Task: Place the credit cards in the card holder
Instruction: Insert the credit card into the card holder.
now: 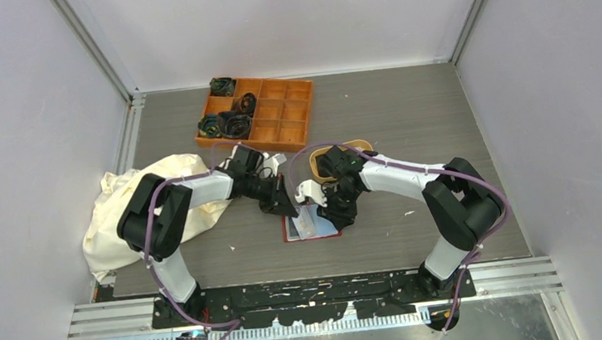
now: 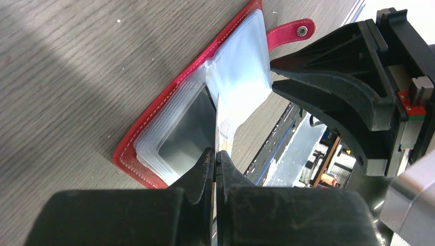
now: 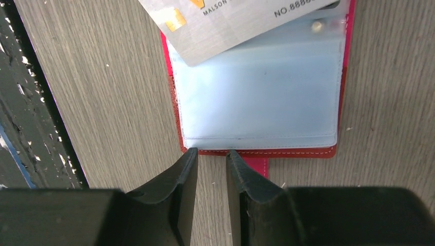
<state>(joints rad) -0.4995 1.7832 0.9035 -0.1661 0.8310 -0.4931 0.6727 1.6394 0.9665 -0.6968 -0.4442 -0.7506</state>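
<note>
The red card holder (image 1: 297, 235) lies open on the table, clear pockets up, and also shows in the left wrist view (image 2: 169, 100) and the right wrist view (image 3: 256, 92). My left gripper (image 2: 217, 154) is shut on a light grey credit card (image 2: 224, 130), held edge-on with its far end at a pocket mouth. In the right wrist view the same card (image 3: 225, 23) has its corner over the pocket. My right gripper (image 3: 209, 154) is open by a narrow gap and empty, its fingertips at the holder's near edge beside the snap tab (image 3: 255, 166). Another card, dark grey, is already in a clear pocket of the holder.
An orange compartment box (image 1: 257, 113) with dark items stands at the back. A tan oval tray (image 1: 359, 145) sits behind the right gripper (image 1: 325, 218). A crumpled cream cloth (image 1: 143, 206) lies on the left. The left gripper (image 1: 291, 207) and right gripper are close together over the holder.
</note>
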